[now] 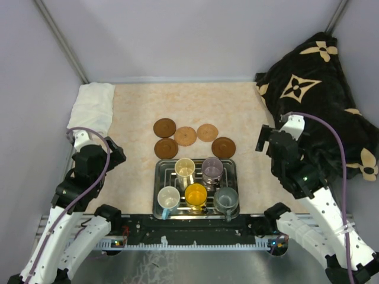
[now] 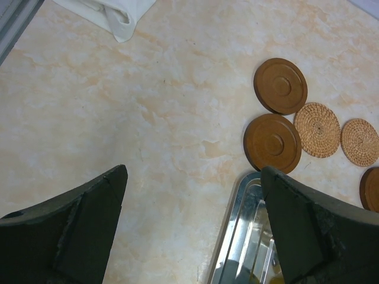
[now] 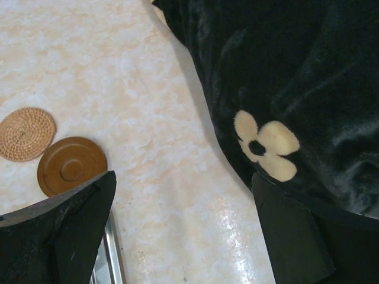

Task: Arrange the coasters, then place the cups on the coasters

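Several round coasters lie in a loose cluster mid-table: dark ones (image 1: pixel 164 128), (image 1: pixel 166 148), (image 1: pixel 224 147) and woven tan ones (image 1: pixel 185 136), (image 1: pixel 207 132). Several cups stand on a steel tray (image 1: pixel 159 177) in front of them: cream (image 1: pixel 185 168), pale purple (image 1: pixel 212 168), light blue (image 1: pixel 168 198), yellow-orange (image 1: pixel 196 194) and grey (image 1: pixel 226 199). My left gripper (image 1: pixel 111 155) (image 2: pixel 194 171) hovers open and empty left of the tray, with two dark coasters (image 2: pixel 280 86), (image 2: pixel 272 143) ahead to its right. On the tray's right, my right gripper (image 1: pixel 262 142) (image 3: pixel 183 177) is open and empty, a dark coaster (image 3: pixel 71 166) at its left.
A black plush blanket with cream flowers (image 1: pixel 320 89) (image 3: pixel 284 71) fills the right side, close to the right gripper. A folded white cloth (image 1: pixel 95 103) (image 2: pixel 112 15) lies at the far left. Grey walls enclose the table. The tray rim (image 2: pixel 234 231) (image 3: pixel 112 254) shows near both grippers.
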